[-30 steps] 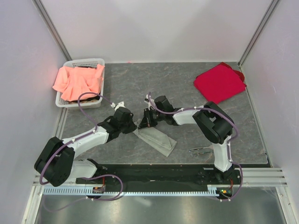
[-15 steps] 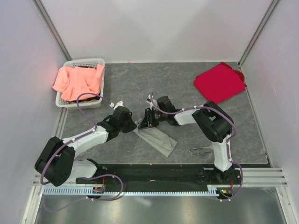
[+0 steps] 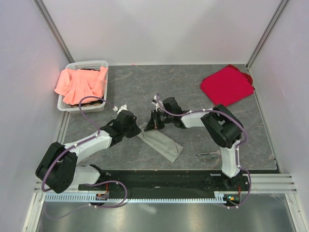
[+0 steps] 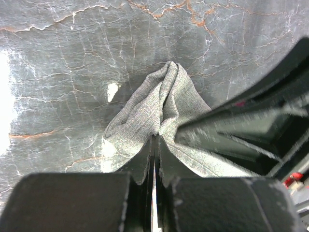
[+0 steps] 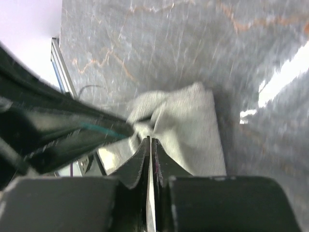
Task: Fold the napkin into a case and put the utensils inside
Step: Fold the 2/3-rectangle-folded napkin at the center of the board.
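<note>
The grey-green napkin point(image 3: 162, 144) lies as a narrow folded strip on the table between the arms. It runs from its far-left end toward the near right. My left gripper point(image 3: 137, 129) and right gripper point(image 3: 148, 126) meet at that far-left end. In the left wrist view the left gripper point(image 4: 154, 139) is shut on a bunched fold of the napkin point(image 4: 164, 104). In the right wrist view the right gripper point(image 5: 148, 141) is shut just above the napkin point(image 5: 193, 128). The silvery utensils point(image 3: 208, 155) lie by the right arm's base.
A white basket point(image 3: 104, 63) holding a salmon-orange cloth point(image 3: 79, 84) stands at the back left. A red cloth point(image 3: 227, 85) lies at the back right. The black base rail point(image 3: 159, 181) runs along the near edge.
The right gripper has shifted slightly right and away. The left arm has barely moved.
</note>
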Controlling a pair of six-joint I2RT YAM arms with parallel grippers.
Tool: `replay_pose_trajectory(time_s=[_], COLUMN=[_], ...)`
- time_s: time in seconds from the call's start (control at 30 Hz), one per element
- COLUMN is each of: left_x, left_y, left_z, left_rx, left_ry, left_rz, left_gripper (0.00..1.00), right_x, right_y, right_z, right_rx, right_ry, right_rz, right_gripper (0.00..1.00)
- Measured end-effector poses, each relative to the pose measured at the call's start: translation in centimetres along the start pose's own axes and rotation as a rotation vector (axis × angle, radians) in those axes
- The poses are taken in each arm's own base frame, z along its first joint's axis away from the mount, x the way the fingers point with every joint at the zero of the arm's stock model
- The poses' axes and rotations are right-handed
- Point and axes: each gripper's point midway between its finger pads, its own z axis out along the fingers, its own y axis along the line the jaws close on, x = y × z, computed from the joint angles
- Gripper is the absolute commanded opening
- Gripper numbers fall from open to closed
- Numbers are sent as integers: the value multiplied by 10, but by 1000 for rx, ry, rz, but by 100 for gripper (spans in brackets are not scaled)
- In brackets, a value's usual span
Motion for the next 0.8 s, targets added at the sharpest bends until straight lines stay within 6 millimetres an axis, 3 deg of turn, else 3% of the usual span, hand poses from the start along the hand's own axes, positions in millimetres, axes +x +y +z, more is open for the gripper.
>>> replay_pose_trajectory(time_s=[0.17, 0.3, 0.4, 0.63, 0.8], left_x=[-1, -2, 1, 3, 5], left_y=[-2, 0, 8, 10, 13], left_z=[-2, -1, 2, 8, 8], left_rx=[7, 1, -33, -50, -55], left_ry=[-5, -6, 13, 22, 25], left_rz=[-1, -1, -5, -3, -3], left_gripper=[2, 2, 2, 2, 2], right_x=[-3, 5, 12, 3, -11], right_y=[0, 11, 8, -7, 5], right_z=[21, 46, 54, 21, 0], right_rx=[-7, -31, -24, 5, 15], right_ry=[15, 44, 53, 14, -16], right_rz=[-2, -12, -4, 41, 1], right_gripper=[3, 4, 7, 21, 21])
